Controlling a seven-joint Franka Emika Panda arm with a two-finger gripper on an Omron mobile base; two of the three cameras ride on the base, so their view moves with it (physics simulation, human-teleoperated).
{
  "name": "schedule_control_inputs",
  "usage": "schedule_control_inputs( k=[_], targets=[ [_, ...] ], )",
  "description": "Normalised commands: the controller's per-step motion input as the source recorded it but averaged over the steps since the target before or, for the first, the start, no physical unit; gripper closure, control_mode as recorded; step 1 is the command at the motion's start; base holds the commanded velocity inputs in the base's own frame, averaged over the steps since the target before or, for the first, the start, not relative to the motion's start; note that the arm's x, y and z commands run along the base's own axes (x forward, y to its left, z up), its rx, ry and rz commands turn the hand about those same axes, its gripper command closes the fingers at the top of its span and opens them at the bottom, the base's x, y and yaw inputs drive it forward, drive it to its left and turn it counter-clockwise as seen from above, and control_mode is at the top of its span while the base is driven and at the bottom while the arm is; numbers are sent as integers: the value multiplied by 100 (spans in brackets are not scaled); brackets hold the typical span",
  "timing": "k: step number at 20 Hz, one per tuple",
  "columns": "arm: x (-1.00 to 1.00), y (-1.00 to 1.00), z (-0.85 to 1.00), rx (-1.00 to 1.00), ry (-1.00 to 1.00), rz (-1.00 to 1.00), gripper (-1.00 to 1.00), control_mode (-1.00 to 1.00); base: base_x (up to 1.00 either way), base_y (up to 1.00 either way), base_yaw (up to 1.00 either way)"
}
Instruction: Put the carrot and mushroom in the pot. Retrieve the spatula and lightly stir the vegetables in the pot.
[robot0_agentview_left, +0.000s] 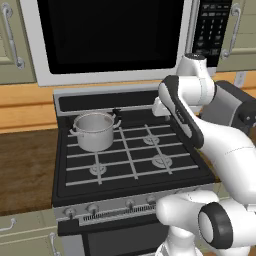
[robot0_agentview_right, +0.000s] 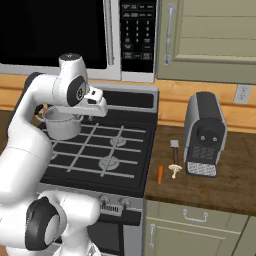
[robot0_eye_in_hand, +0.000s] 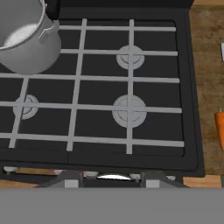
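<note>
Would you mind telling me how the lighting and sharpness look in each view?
Left base view: even, soft light, slightly blurry, faint sheen on the small shiny steel pot. Right base view: similarly flat, orange carrot tiny and soft. Hand view: bright glare inside the pot, grates fairly crisp.

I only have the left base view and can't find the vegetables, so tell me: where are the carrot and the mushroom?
Observer: Both lie on the wooden counter right of the stove. The carrot is nearest the stove's edge, and the mushroom is just right of it.
Operator: And the spatula?
Observer: The spatula lies on the same counter, just behind the mushroom.
Operator: Anything standing near them?
Observer: A dark coffee machine stands upright immediately to their right.
</note>
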Motion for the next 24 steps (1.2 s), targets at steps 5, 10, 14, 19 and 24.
schedule_control_inputs(
  k=[5, 10, 14, 19, 24],
  targets=[
    [-18, -16, 0, 0, -5, 0, -100, -100, 0, 0, 0],
    [-19, -84, -5, 4, -1, -3, -100, -100, 0, 0, 0],
    [-16, -100, -5, 10, 0, -7, -100, -100, 0, 0, 0],
    [-9, -98, -23, 3, 1, -18, -100, -100, 0, 0, 0],
    [0, -89, -51, 0, 5, -23, -100, -100, 0, 0, 0]
  ],
)
